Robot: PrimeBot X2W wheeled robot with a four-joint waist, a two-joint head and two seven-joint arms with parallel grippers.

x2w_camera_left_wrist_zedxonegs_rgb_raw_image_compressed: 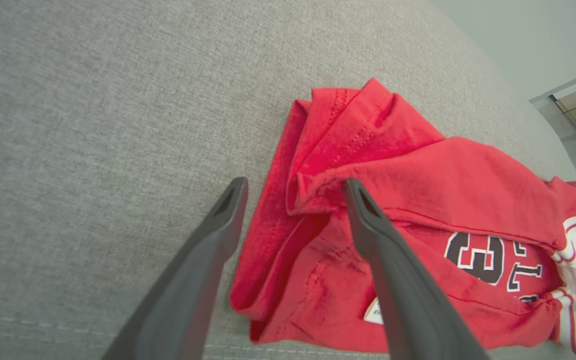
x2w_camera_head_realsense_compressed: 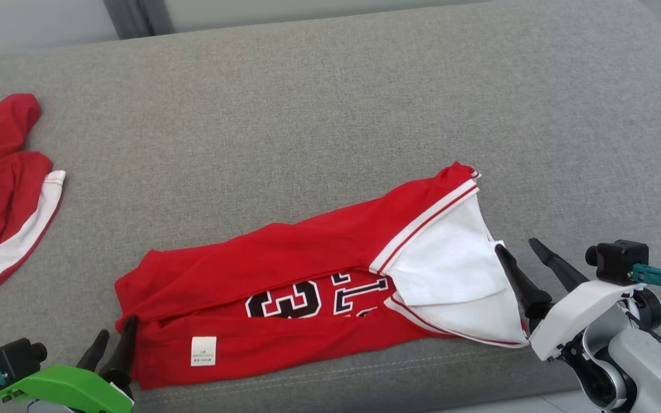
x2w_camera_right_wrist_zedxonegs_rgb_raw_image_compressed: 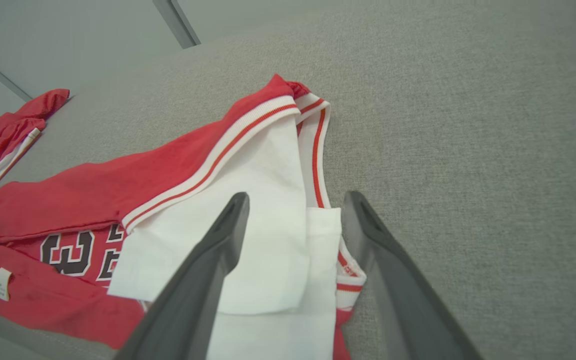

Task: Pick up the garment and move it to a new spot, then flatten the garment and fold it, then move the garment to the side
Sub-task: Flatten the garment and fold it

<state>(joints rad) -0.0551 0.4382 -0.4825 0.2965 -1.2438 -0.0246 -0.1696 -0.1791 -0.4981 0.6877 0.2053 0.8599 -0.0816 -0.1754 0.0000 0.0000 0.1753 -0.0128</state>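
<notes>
Well, the jersey [x2w_camera_head_realsense_compressed: 284, 269] lay along the front part of the grey couch [x2w_camera_head_realsense_compressed: 330, 86], folded lengthwise into a long, rumpled band. Its red hem end pointed toward the robot's left and its white end toward the right. A red flap was turned down over the upper half, so that the black number [x2w_camera_head_realsense_compressed: 284, 299] with its white outline showed only in part. A small white label [x2w_camera_head_realsense_compressed: 203, 351] sat on the lower red layer near the hem. At the right end the white cloth was edged with red-and-white striped trim [x2w_camera_head_realsense_compressed: 422, 221]. The left gripper [x2w_camera_head_realsense_compressed: 117, 326] stood at the hem corner with its fingers spread wide and nothing clamped between them. In the left wrist view, that gripper [x2w_camera_left_wrist_zedxonegs_rgb_raw_image_compressed: 294, 182] had one finger over the bunched red folds and the other over bare couch just beside the edge. The right gripper [x2w_camera_head_realsense_compressed: 516, 244] stood at the white end, likewise wide apart and holding nothing. From its own wrist camera, the right gripper [x2w_camera_right_wrist_zedxonegs_rgb_raw_image_compressed: 296, 195] had one finger above the white cloth and the other over grey fabric just past the trim. Whether any fingertip touched the cloth, I could not tell. Well apart, at the couch's far left, lay another garment [x2w_camera_head_realsense_compressed: 3, 189], red with a white stripe, crumpled.
</notes>
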